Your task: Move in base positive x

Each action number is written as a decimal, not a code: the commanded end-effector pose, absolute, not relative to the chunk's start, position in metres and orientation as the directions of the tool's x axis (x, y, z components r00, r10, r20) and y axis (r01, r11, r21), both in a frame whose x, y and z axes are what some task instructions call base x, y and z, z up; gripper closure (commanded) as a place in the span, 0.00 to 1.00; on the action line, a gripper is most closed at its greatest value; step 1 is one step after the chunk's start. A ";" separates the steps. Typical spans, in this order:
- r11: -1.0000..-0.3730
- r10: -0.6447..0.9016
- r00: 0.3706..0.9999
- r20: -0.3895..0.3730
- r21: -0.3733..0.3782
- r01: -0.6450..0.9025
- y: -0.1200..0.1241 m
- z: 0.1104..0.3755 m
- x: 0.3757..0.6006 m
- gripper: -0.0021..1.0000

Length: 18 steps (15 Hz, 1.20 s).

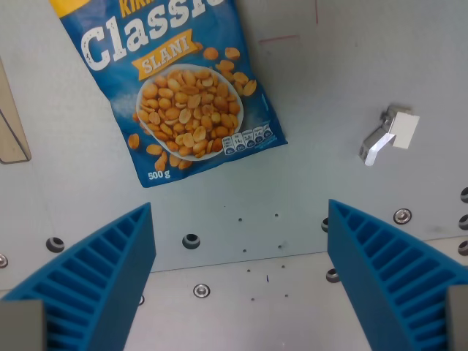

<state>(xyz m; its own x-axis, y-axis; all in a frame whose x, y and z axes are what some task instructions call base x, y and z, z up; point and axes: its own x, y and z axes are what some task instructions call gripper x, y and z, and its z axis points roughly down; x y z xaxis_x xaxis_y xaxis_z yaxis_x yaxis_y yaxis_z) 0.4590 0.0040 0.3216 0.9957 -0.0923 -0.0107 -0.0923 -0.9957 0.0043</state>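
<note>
My gripper [240, 245] is open, its two blue ribbed fingers [110, 270] spread wide at the bottom corners of the wrist view with nothing between them. A blue bag of peanuts [175, 80] labelled "Classic Slani" lies flat on the grey table [329, 66], above and toward the wrist view's left of the gap between the fingers. Its top edge is cut off by the frame.
A small white and metal clip-like part [387, 134] lies toward the wrist view's right. A beige wooden piece [11, 124] shows at the left edge. Bolts and holes [191, 240] dot the table plate near a seam.
</note>
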 end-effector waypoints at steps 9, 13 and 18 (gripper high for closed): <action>-0.996 -0.093 0.996 -0.005 0.004 -0.093 0.008 0.324 0.504 0.00; -0.996 -0.093 0.996 -0.005 0.004 -0.093 0.010 0.323 0.525 0.00; -0.996 -0.093 0.996 -0.005 0.004 -0.093 0.012 0.322 0.550 0.00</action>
<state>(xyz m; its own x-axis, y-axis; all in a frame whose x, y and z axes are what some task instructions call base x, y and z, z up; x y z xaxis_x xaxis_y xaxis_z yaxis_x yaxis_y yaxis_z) 0.5434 0.0091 0.3180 0.9959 -0.0845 0.0313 -0.0844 -0.9964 -0.0036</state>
